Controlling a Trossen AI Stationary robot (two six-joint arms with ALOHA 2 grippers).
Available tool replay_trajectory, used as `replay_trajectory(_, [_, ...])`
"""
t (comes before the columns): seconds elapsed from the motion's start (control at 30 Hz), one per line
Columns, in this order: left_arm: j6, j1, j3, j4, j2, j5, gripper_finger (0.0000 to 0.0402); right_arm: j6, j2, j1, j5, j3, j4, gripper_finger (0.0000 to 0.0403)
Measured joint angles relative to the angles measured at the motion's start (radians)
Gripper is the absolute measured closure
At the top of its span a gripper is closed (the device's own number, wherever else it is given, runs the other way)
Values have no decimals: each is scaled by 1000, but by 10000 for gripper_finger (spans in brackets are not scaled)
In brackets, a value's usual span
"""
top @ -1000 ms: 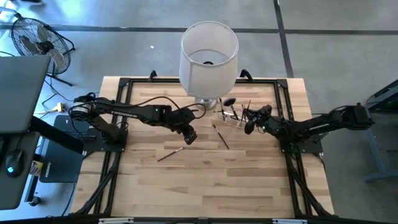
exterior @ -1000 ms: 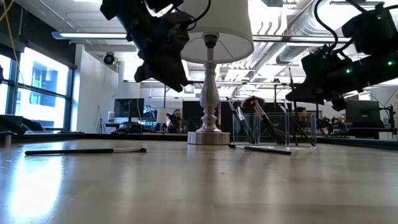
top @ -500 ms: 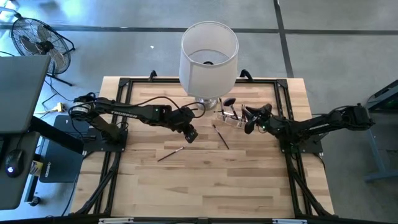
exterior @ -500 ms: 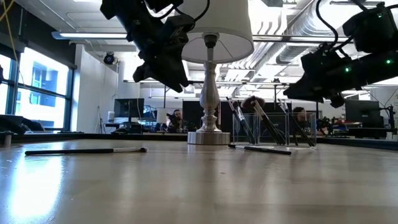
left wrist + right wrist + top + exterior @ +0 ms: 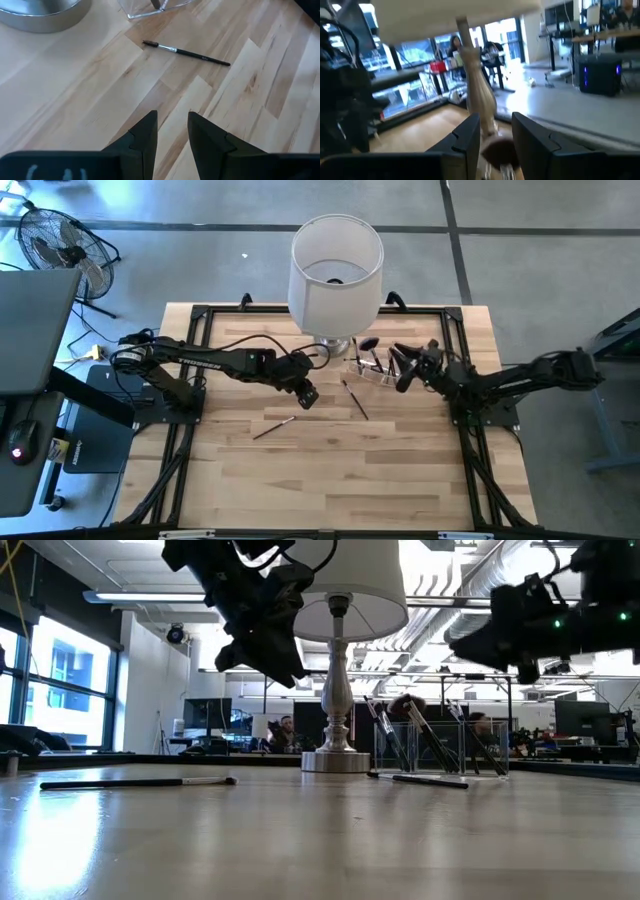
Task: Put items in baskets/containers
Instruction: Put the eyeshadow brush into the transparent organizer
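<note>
The clear holder [image 5: 372, 370] [image 5: 440, 748] stands on the table next to the lamp base, with several thin brushes leaning inside it, among them a fluffy black head [image 5: 496, 148]. A dark brush [image 5: 355, 398] [image 5: 186, 51] lies flat near the holder. Another brush [image 5: 273, 427] [image 5: 135, 781] lies flat farther toward the near left. My left gripper [image 5: 306, 396] [image 5: 172, 131] hovers open above bare wood between the two loose brushes. My right gripper [image 5: 402, 362] [image 5: 460, 640] [image 5: 496, 140] is open and empty, raised above the holder's right side.
A lamp with a big white shade [image 5: 336, 268] stands on a silver base [image 5: 335, 760] [image 5: 40, 11] at the table's far middle, just left of the holder. Bare wood lies across the near half of the table. People sit in the room behind.
My right gripper has risen above the holder and tipped its fingers upward, drawing slightly toward the far right. The left arm and the loose brushes have kept still.
</note>
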Motion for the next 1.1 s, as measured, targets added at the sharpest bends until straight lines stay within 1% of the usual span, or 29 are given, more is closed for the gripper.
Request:
replay_trajectory(0.2, [-1,0,0,-1,0,9,296,-120,-42,0,-52,94,-15,311])
replay_trajectory(0.3, [-1,0,0,-2,0,9,296,-144,-43,0,-114,167,-97,326])
replay_trajectory(0.37, [0,0,0,-2,0,9,296,-138,-43,0,-182,226,-224,339])
replay_trajectory(0.57, [2,0,0,-3,0,8,296,7,-19,0,-417,417,-795,394])
replay_trajectory(0.63, [2,0,0,-6,0,12,296,58,5,0,-477,471,-944,397])
replay_trajectory(0.7, [2,0,0,-18,0,30,296,112,39,4,-526,531,-1131,395])
replay_trajectory(0.8, [2,-7,0,-63,0,57,296,176,124,36,-538,630,-1408,401])
replay_trajectory(0.87, [2,-18,0,-109,0,59,296,202,191,74,-527,688,-1516,400])
replay_trajectory(0.93, [6,-37,-1,-158,0,59,296,232,265,120,-496,738,-1565,401])
replay_trajectory(1.1, [23,-100,-1,-264,0,30,296,322,450,218,-462,855,-1564,402])
